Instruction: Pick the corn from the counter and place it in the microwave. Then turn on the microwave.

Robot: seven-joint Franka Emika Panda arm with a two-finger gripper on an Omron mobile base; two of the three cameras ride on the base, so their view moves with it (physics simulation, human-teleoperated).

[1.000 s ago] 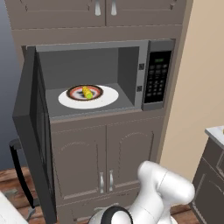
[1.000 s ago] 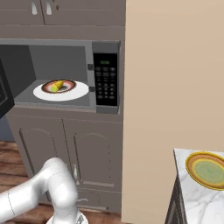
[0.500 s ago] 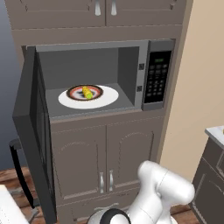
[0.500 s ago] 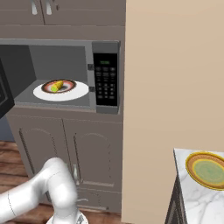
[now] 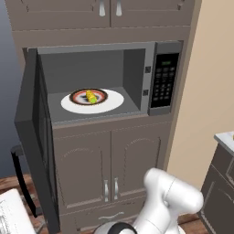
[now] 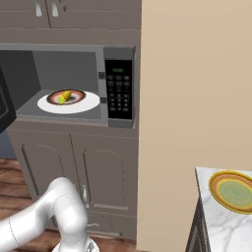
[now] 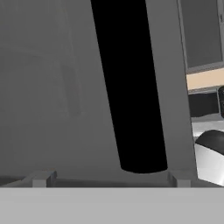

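The corn (image 5: 91, 97) lay in a dark-rimmed dish (image 5: 80, 95) on the white plate (image 5: 111, 101) inside the microwave (image 5: 137, 73), whose door (image 5: 34, 137) hung open. The end effector (image 7: 111, 178) stood open, empty, facing the black bar handle (image 7: 127, 87).

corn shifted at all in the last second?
No. The corn sits in the same spot on the dark-rimmed dish on the white plate, just as far from the microwave keypad in both base views.
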